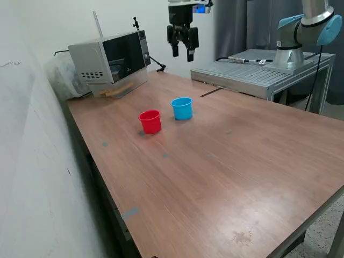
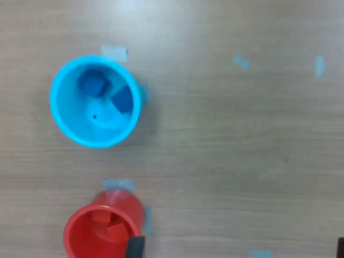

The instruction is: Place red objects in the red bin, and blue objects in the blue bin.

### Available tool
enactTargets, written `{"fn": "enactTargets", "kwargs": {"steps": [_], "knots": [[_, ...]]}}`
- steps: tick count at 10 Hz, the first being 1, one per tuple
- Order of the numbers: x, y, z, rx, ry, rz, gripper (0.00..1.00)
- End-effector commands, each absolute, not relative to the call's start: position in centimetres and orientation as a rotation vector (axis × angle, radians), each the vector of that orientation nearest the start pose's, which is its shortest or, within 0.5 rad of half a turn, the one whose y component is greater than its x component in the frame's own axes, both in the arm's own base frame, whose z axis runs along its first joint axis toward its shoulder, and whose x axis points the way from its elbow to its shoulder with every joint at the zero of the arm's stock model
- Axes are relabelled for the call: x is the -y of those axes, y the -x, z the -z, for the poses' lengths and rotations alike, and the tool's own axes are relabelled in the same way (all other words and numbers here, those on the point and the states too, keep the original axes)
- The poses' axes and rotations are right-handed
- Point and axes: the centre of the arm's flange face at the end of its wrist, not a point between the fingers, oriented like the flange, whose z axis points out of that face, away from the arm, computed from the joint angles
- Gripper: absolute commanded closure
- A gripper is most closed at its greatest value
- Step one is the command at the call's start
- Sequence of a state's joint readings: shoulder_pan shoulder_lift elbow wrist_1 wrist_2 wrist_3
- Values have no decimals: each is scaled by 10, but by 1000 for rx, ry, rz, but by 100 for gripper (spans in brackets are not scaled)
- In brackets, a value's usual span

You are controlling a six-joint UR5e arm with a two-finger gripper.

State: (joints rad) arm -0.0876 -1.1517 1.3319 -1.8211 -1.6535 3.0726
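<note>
The blue bin (image 1: 182, 108) and the red bin (image 1: 150, 121) stand side by side on the wooden table (image 1: 226, 161). In the wrist view the blue bin (image 2: 95, 101) holds two blue objects (image 2: 92, 83) (image 2: 123, 99), and the red bin (image 2: 102, 228) holds two red objects (image 2: 99, 217) (image 2: 115, 232). My gripper (image 1: 183, 52) hangs high above the cups, open with nothing between its fingers. One dark fingertip (image 2: 135, 247) shows at the frame edge beside the red bin.
A silver microwave (image 1: 110, 59) sits at the back, on the exterior view's left. A grey metal platform (image 1: 258, 72) carries the arm base (image 1: 293, 48) at the back right. A white wall runs along the left. Small blue tape marks (image 2: 114, 52) dot the table.
</note>
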Motion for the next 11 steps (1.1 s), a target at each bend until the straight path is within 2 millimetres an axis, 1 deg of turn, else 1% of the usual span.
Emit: {"fn": "enactTargets", "kwargs": {"steps": [1, 2, 3, 4, 5, 7, 9, 11], "knots": [[83, 596, -463, -2223, 2211, -198, 0], [83, 579, -476, -2230, 2215, -223, 0], [84, 563, -495, -2240, 2223, -255, 0], [85, 548, -510, -2241, 2218, -250, 0], [84, 534, -520, -2237, 2212, -235, 0], [81, 516, -530, -2252, 2208, -253, 0], [82, 499, -528, -2252, 2205, -248, 0], [79, 487, -524, -2250, 2200, -242, 0]]}}
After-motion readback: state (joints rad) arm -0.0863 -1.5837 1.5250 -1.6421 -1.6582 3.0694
